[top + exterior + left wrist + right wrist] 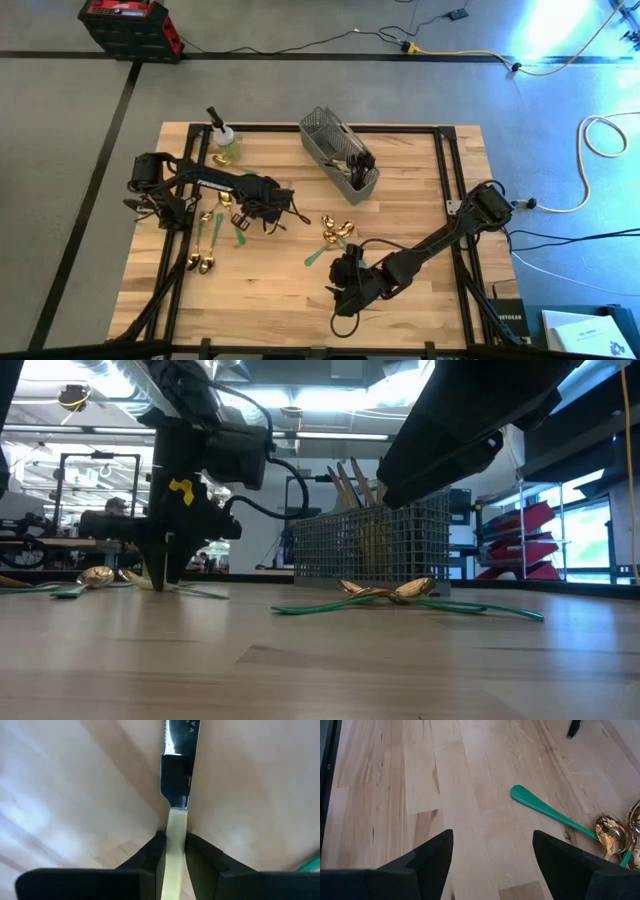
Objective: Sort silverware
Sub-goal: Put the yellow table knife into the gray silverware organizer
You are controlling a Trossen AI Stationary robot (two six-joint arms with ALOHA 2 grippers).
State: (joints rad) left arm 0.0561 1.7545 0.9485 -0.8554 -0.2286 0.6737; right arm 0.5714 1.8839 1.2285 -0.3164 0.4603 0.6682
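My left gripper (272,207) is down at the tabletop left of centre, shut on a knife with a cream handle and a shiny serrated blade (180,750). The low view shows its fingers (160,565) pointing down at the wood. My right gripper (345,285) is open and empty above the near middle of the table (492,850). Beyond it lie a green-handled spoon (545,810) and gold spoons (610,832). More gold and green silverware (207,245) lies flat at the left. My left gripper pinches the knife's cream handle (175,827) between its two fingers, close to where the handle meets the blade. The fingers come from above and lie across the knife. The blade runs out ahead of them, low over the wood; whether it is lifted clear I cannot tell.
A grey wire-mesh caddy (340,155) with several pieces standing in it sits at the far middle. A small spray bottle with green liquid (222,140) stands at the far left. A black frame (445,170) runs along the table's edges. Bare wood lies near the front.
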